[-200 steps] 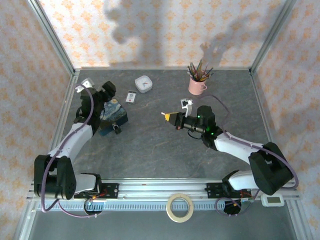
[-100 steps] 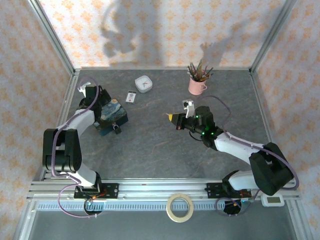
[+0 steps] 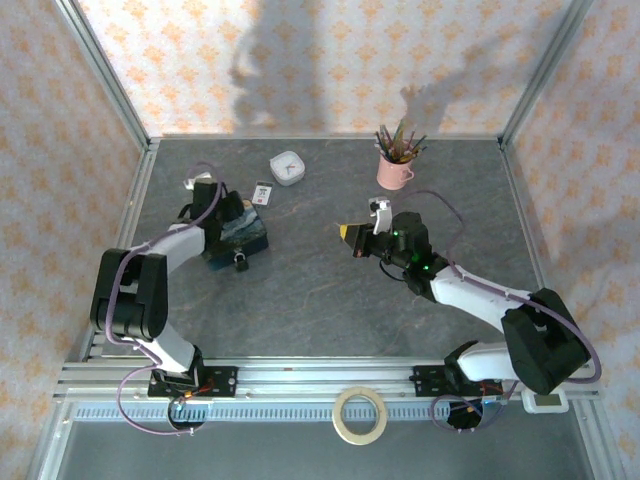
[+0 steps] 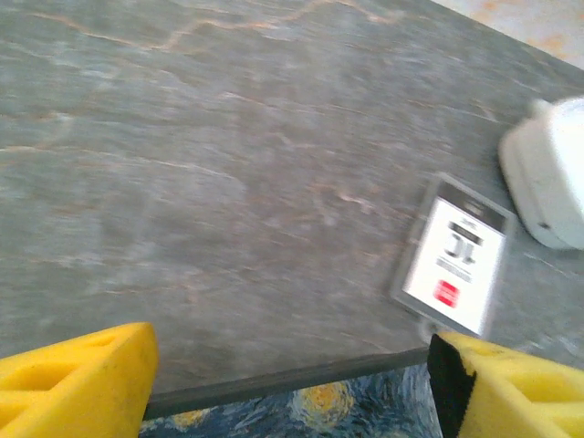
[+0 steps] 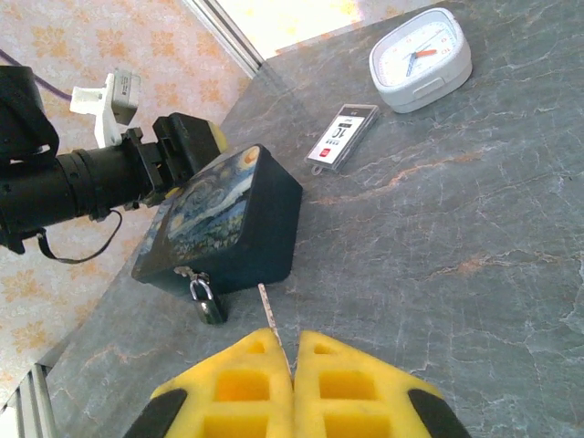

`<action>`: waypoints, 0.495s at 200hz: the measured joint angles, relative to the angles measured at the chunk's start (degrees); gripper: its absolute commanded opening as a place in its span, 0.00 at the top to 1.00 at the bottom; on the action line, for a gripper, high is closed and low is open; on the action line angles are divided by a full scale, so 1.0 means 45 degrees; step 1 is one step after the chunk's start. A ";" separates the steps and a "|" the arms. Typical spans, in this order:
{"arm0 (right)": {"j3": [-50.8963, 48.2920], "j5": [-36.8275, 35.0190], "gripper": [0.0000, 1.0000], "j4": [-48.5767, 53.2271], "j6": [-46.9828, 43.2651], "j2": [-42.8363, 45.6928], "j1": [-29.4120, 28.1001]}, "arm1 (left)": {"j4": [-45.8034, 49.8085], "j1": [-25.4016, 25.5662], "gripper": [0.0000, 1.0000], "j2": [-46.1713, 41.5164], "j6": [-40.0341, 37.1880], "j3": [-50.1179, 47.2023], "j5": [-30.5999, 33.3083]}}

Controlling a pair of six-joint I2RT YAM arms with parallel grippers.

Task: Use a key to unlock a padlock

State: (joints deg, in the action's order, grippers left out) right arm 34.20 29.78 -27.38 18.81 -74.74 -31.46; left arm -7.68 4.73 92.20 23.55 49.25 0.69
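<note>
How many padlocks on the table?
1. The padlock hangs on the box's near side, left of table centre. The box could hide another behind it.

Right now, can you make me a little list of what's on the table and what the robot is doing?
padlock: hanging at the front of the blue box
key: pinched in the shut right end effector, tip aimed toward the padlock, not touching it
left end effector: open, fingers on either side of the box's far edge
card: lying flat between the box and the clock
pencil cup: pink, standing at the far side
</note>
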 measured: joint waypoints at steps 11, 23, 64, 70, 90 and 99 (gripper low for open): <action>0.0000 -0.0024 1.00 0.0000 0.0000 0.0000 0.0000 | -0.0578 0.0432 0.26 -0.0005 0.0170 -0.0253 0.0049; 0.0000 -0.0083 1.00 0.0000 0.0000 0.0000 0.0000 | -0.1229 0.0869 0.26 0.0000 0.0520 -0.0505 0.0053; -0.0015 -0.0112 1.00 -0.0010 0.0010 0.0000 0.0000 | -0.3041 0.2696 0.27 0.0529 0.2467 -0.0549 0.0384; -0.0024 -0.0112 1.00 -0.0015 0.0019 0.0000 0.0000 | -0.3254 0.2934 0.27 0.0670 0.2735 -0.0461 0.0442; -0.0092 -0.0175 1.00 -0.0015 0.0044 0.0000 0.0000 | -0.3857 0.3784 0.27 0.1297 0.3662 0.0053 0.0733; -0.0160 -0.0248 1.00 -0.0034 0.0049 0.0000 0.0000 | -0.4056 0.4163 0.27 0.1598 0.4056 0.0321 0.0903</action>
State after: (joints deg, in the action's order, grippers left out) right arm 33.47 28.67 -27.53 19.03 -74.74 -31.46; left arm -25.93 23.46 99.39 41.80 50.70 4.75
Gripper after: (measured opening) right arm 0.041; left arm 0.735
